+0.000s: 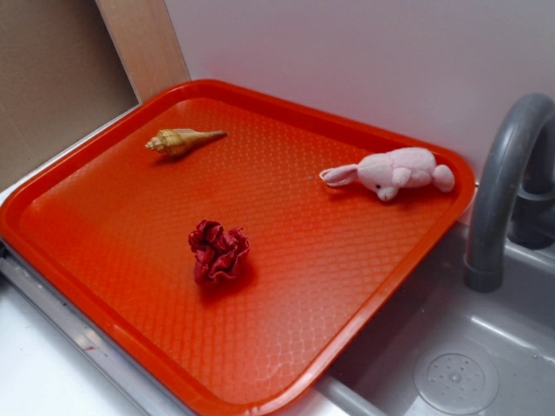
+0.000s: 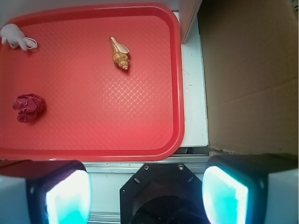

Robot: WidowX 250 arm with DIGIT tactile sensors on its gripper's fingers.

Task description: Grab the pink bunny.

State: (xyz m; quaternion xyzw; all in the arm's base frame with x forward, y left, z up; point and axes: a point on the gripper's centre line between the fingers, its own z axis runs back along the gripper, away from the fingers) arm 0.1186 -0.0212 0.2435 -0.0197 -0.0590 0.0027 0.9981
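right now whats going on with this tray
Nothing is being handled yet. The gripper hangs off the red tray's edge with its jaws wide apart and empty. On the tray, each lying apart, are the pink bunny near the faucet, a seashell and a dark red fabric flower.

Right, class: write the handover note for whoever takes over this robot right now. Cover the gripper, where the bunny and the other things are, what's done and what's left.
Gripper: open, empty, held above the near edge of the red tray, off to one side of everything on it.
Pink bunny: lying on its side near the tray's corner by the grey tap, untouched.
Also on the tray, apart from each other: seashell and dark red fabric flower.
Done: nothing yet.
Left: move across to the bunny, lower, close on it, lift.
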